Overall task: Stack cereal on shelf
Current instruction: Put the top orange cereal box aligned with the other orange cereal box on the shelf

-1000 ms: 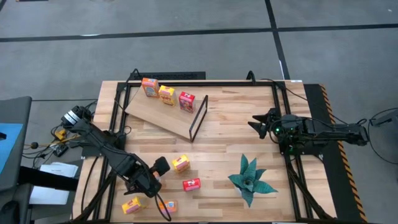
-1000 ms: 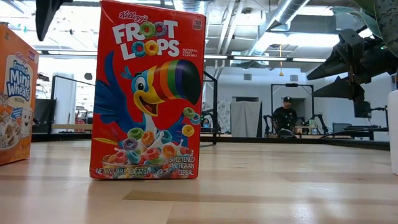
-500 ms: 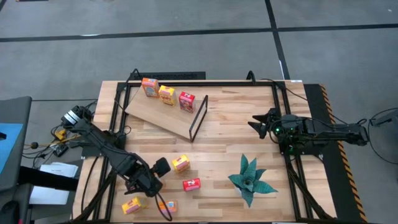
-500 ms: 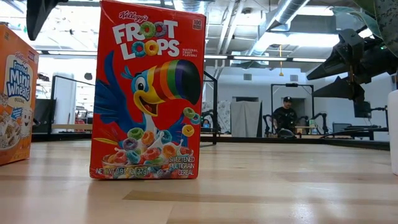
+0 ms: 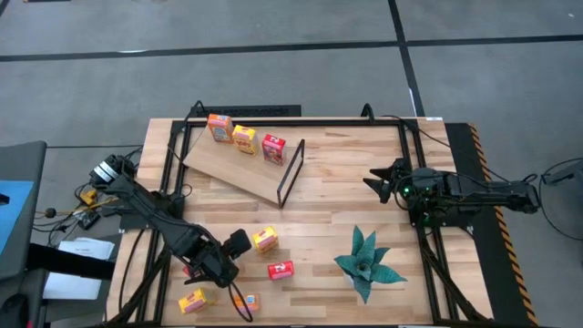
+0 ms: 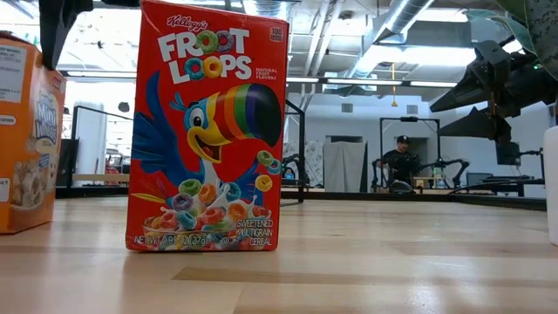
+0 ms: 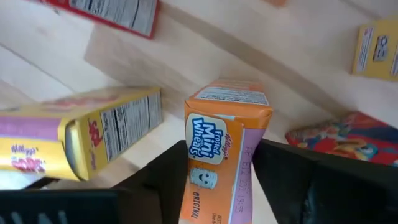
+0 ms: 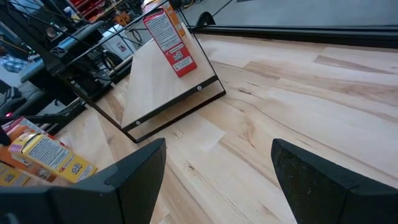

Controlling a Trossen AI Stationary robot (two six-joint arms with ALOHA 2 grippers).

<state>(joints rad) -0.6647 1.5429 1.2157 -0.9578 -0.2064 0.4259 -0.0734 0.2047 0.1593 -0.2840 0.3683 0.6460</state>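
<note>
- High view, and your left gripper [image 5: 211,266] is down at the near-left part of the table [image 5: 346,173], among the loose cereal boxes; its fingers are hard to read from up here.
- Close by it you have a yellow box [image 5: 265,240], a red box [image 5: 281,270], another yellow box [image 5: 192,301] at the table's near edge, and an orange one [image 5: 242,300] beside that.
- Your shelf [image 5: 232,166] lies angled at the far-left of the table, black frame [image 5: 290,172] at its right end, with three boxes in a row along its far edge: orange [image 5: 219,128], yellow [image 5: 244,138], red [image 5: 273,148].
- Your right gripper [image 5: 379,180] waits at the right side of the table, well apart from every box, beyond a green plant [image 5: 366,262].
- Low view now: a red Froot Loops box [image 6: 207,129] stands upright on the table, front facing the camera.
- An orange Mini Wheats box [image 6: 30,135] sits at the left edge of this picture, turned partly side-on; you cannot tell from here whether it rests flat.
- A person [image 6: 399,163] sits far back in the room.
- Left wrist view: your left gripper [image 7: 219,180] is closing around the orange Mini Wheats box, one dark finger [image 7: 163,180] to each side.
- A yellow Corn Pops box [image 7: 81,134] stands upright just beside it; a red box [image 7: 336,138] lies flat farther off.
- Right wrist view: your right gripper [image 8: 214,177] is spread wide with nothing between the fingers, facing the shelf and the red box on it.
</note>
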